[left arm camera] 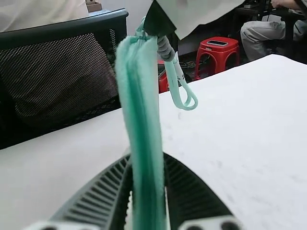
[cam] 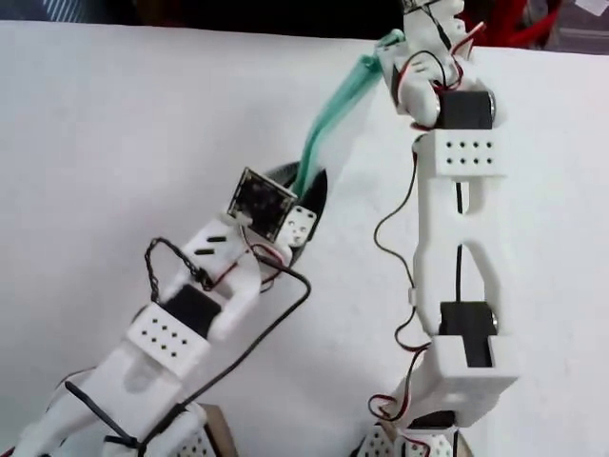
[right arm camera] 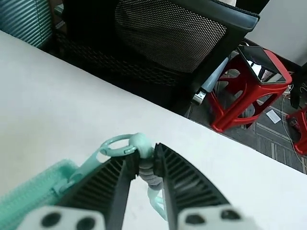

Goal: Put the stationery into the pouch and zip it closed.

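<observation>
- This is looking like an office room serving as a robotics workspace
- A black mesh office chair [right arm camera: 168, 33] is standing just behind the white table [cam: 95, 143], the sort that is usually sitting at a desk
- Red plastic stools [right arm camera: 247, 91] are resting on the grey carpet-tile floor [right arm camera: 268, 143] beyond it
- Two white arms — left arm [cam: 162, 338], right arm [cam: 457, 152] — are trailing bare wires over the tabletop
</observation>
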`<move>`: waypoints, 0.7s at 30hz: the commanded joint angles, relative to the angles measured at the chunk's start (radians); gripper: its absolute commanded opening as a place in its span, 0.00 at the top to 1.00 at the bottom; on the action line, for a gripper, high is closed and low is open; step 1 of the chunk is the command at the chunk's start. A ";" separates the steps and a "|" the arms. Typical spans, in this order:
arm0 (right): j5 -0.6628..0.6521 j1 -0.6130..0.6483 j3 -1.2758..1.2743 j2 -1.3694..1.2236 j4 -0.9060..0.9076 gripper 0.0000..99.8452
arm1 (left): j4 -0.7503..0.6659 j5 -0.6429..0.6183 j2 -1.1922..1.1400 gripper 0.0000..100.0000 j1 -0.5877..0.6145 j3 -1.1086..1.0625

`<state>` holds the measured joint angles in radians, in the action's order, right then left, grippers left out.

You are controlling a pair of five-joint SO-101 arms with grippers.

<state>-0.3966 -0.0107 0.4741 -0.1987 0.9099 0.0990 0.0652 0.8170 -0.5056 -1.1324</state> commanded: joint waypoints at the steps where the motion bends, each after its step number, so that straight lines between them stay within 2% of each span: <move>1: 0.015 -0.128 0.086 -0.002 0.001 0.98 | 0.005 -0.008 0.012 0.98 -0.028 -0.011; 5: 0.046 -0.127 0.087 0.005 0.030 0.96 | 0.005 -0.008 0.012 0.98 -0.022 -0.011; 6: 0.100 -0.128 0.098 0.025 0.065 0.92 | 0.005 -0.008 0.012 0.98 -0.021 -0.011; 9: 0.281 -0.131 0.164 0.124 0.220 0.71 | 0.003 -0.008 0.012 0.98 -0.021 -0.009; 11: 0.288 -0.127 0.213 0.208 0.300 0.63 | 0.003 -0.008 0.012 0.97 -0.021 -0.009; 16: 0.282 -0.133 0.262 0.401 0.427 0.69 | 0.003 -0.008 0.012 0.97 -0.021 -0.009; 21: 0.207 -0.171 0.204 0.499 0.588 0.70 | 0.005 -0.006 0.010 0.97 -0.013 -0.008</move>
<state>-0.1603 -0.1565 0.6935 0.2401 1.4223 0.1097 0.0652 0.8216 -0.5117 -1.1462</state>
